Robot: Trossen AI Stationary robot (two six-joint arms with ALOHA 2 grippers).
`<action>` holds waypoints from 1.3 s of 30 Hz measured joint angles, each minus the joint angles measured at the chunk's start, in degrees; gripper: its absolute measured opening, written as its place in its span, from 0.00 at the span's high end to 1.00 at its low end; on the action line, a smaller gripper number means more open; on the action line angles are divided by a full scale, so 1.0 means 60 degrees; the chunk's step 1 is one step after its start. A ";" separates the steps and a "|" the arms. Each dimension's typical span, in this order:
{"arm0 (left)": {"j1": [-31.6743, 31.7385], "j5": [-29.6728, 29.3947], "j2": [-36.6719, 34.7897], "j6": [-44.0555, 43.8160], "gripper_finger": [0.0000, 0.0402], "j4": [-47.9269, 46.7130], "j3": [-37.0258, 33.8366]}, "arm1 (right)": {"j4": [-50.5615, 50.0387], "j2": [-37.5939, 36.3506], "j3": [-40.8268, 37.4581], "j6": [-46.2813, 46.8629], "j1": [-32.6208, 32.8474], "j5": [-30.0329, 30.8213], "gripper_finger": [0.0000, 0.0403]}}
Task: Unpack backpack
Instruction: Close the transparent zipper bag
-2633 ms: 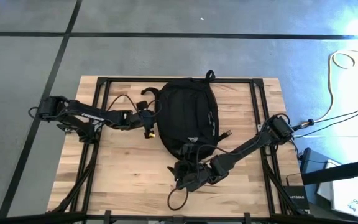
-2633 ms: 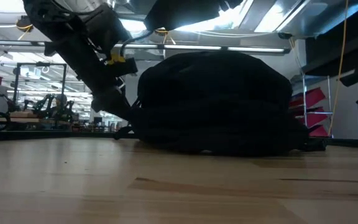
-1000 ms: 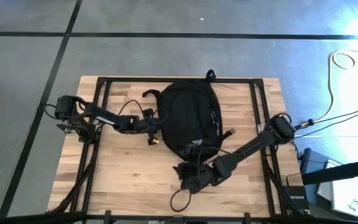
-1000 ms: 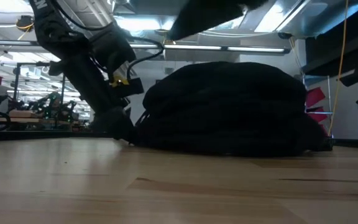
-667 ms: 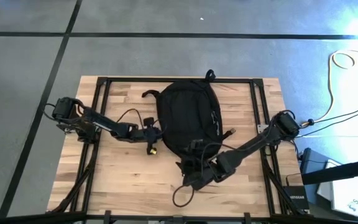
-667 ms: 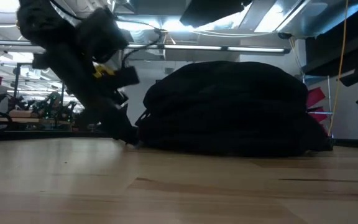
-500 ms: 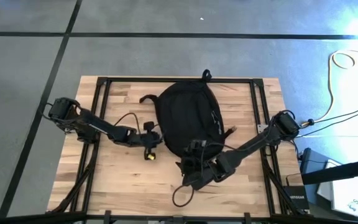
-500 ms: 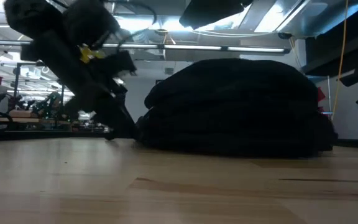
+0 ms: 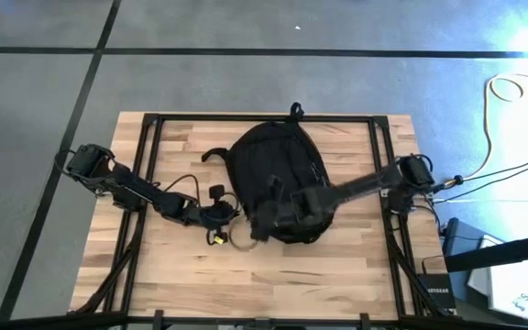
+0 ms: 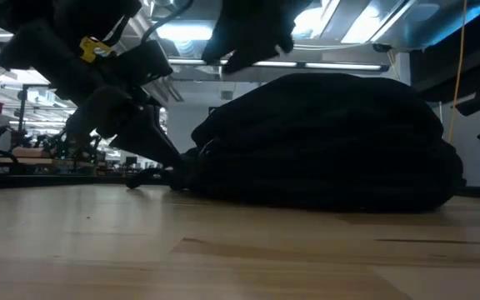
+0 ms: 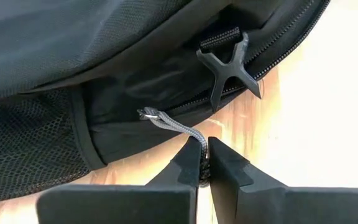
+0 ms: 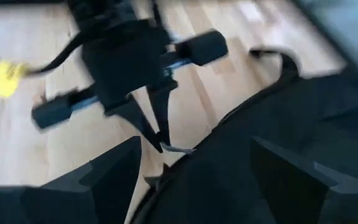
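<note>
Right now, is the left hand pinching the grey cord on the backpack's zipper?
Yes. In the left wrist view the left hand has its two fingers closed on the grey zipper cord that runs from the backpack.

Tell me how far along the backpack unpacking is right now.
Early. Nothing has come out of the backpack and no opening shows. In hand: the left pincer is shut on the grey zipper cord at the bag's edge, while the open right pincer hovers over the bag. Left: unzip and take out the contents.

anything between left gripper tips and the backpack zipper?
Only the grey zipper pull cord, running from the backpack into the shut left gripper. Left wrist view shows it.
</note>
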 joint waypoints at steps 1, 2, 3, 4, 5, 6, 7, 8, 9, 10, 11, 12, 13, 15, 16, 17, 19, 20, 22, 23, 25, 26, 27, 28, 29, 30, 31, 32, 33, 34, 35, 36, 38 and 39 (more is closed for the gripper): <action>-0.0016 -0.0063 -0.0004 -0.0062 1.00 -0.0002 0.0000 | 0.0044 0.0055 0.0012 0.0493 -0.0263 -0.0427 0.30; -0.0037 -0.0115 -0.0004 -0.0110 1.00 0.0008 0.0000 | 0.0053 0.0115 0.0012 0.1006 -0.0501 -0.0749 0.30; -0.0068 -0.0178 -0.0004 -0.0191 1.00 0.0004 0.0000 | 0.0043 0.0231 0.0012 0.1437 -0.0703 -0.0940 0.30; -0.0110 -0.0262 -0.0004 -0.0212 1.00 0.0011 0.0000 | 0.0058 0.0336 0.0012 0.1763 -0.0867 -0.1032 0.30; -0.0146 -0.0335 -0.0004 -0.0235 1.00 0.0039 0.0004 | 0.0045 0.0457 0.0012 0.1963 -0.0992 -0.1047 0.30; -0.0188 -0.0389 -0.0004 -0.0239 1.00 0.0089 0.0004 | 0.0061 0.0593 0.0012 0.2022 -0.1066 -0.1047 0.30; -0.0227 -0.0426 -0.0004 -0.0240 1.00 0.0185 0.0004 | 0.0095 0.0727 0.0012 0.1977 -0.1093 -0.1050 0.30; -0.0268 -0.0435 -0.0004 -0.0224 1.00 0.0289 0.0004 | 0.0132 0.0873 0.0012 0.1777 -0.1081 -0.1079 0.30; -0.0316 -0.0450 -0.0004 -0.0194 1.00 0.0397 0.0004 | 0.0176 0.1022 0.0012 0.1605 -0.1071 -0.1080 0.30; -0.0371 -0.0460 -0.0004 -0.0153 1.00 0.0507 0.0004 | 0.0234 0.1158 0.0010 0.1503 -0.1068 -0.1065 0.30; -0.0418 -0.0458 -0.0004 -0.0092 1.00 0.0579 0.0004 | 0.0329 0.1285 0.0008 0.1409 -0.1062 -0.0997 0.30; -0.0448 -0.0457 -0.0004 -0.0082 1.00 0.0617 0.0004 | 0.0465 0.1399 0.0008 0.1338 -0.1061 -0.0851 0.30; -0.0459 -0.0450 -0.0004 -0.0085 1.00 0.0632 0.0006 | 0.0613 0.1493 0.0008 0.1309 -0.1066 -0.0715 0.30; -0.0484 -0.0455 -0.0004 -0.0197 1.00 0.0635 0.0004 | 0.0842 0.1679 0.0008 0.1137 -0.1127 -0.0590 0.30; -0.0487 -0.0455 -0.0004 -0.0245 1.00 0.0642 0.0007 | 0.0954 0.1776 0.0008 0.1043 -0.1146 -0.0604 0.31; -0.0495 -0.0455 -0.0004 -0.0273 1.00 0.0643 0.0004 | 0.1050 0.1877 0.0008 0.0979 -0.1187 -0.0615 0.31; -0.0498 -0.0451 -0.0004 -0.0369 1.00 0.0682 0.0007 | 0.1300 0.2027 0.0008 0.0775 -0.1240 -0.0583 0.35; -0.0498 -0.0451 -0.0004 -0.0428 1.00 0.0689 0.0007 | 0.1454 0.2080 0.0008 0.0632 -0.1251 -0.0559 0.39; -0.0498 -0.0451 -0.0004 -0.0489 1.00 0.0690 0.0007 | 0.1669 0.2171 0.0008 0.0478 -0.1322 -0.0530 0.50; -0.0498 -0.0451 -0.0004 -0.0511 1.00 0.0696 0.0007 | 0.1684 0.2196 0.0008 0.0467 -0.1371 -0.0537 0.56; -0.0500 -0.0448 -0.0001 -0.0523 1.00 0.0749 0.0007 | 0.1708 0.2200 0.0008 0.0449 -0.1466 -0.0632 0.71; -0.0504 -0.0448 -0.0004 -0.0543 1.00 0.0764 0.0007 | 0.1757 0.2200 0.0008 0.0437 -0.1523 -0.0687 0.78; -0.0513 -0.0448 -0.0002 -0.0548 1.00 0.0775 0.0007 | 0.1826 0.2200 0.0008 0.0385 -0.1585 -0.0802 0.86; -0.0536 -0.0451 0.0000 -0.0550 1.00 0.0815 0.0007 | 0.1943 0.2200 0.0006 0.0335 -0.1640 -0.0911 0.92; -0.0558 -0.0451 0.0000 -0.0546 1.00 0.0876 0.0007 | 0.2057 0.2200 0.0003 0.0297 -0.1693 -0.1042 0.96; -0.0594 -0.0452 0.0000 -0.0533 1.00 0.0964 0.0007 | 0.2168 0.2200 0.0001 0.0282 -0.1750 -0.1207 0.97; -0.0623 -0.0451 0.0000 -0.0519 1.00 0.1066 0.0007 | 0.2260 0.2200 0.0001 0.0286 -0.1810 -0.1378 0.97; -0.0662 -0.0451 0.0000 -0.0523 1.00 0.1120 0.0007 | 0.2301 0.2200 0.0001 0.0283 -0.1861 -0.1477 0.96; -0.0697 -0.0452 0.0000 -0.0523 1.00 0.1183 0.0007 | 0.2294 0.2200 0.0001 0.0280 -0.1905 -0.1523 0.97; -0.0735 -0.0458 0.0007 -0.0523 1.00 0.1225 0.0007 | 0.2270 0.2200 0.0001 0.0252 -0.1944 -0.1566 0.98; -0.0771 -0.0462 0.0007 -0.0523 1.00 0.1232 0.0007 | 0.2267 0.2200 0.0001 0.0179 -0.1986 -0.1583 0.99; -0.0803 -0.0466 0.0011 -0.0522 1.00 0.1232 0.0007 | 0.2285 0.2200 0.0001 0.0070 -0.2000 -0.1590 0.99; -0.0873 -0.0466 0.0011 -0.0519 1.00 0.1247 0.0007 | 0.2404 0.2200 0.0001 -0.0064 -0.2050 -0.1599 1.00; -0.0904 -0.0462 0.0011 -0.0520 1.00 0.1251 0.0007 | 0.2477 0.2200 0.0001 -0.0163 -0.2057 -0.1621 1.00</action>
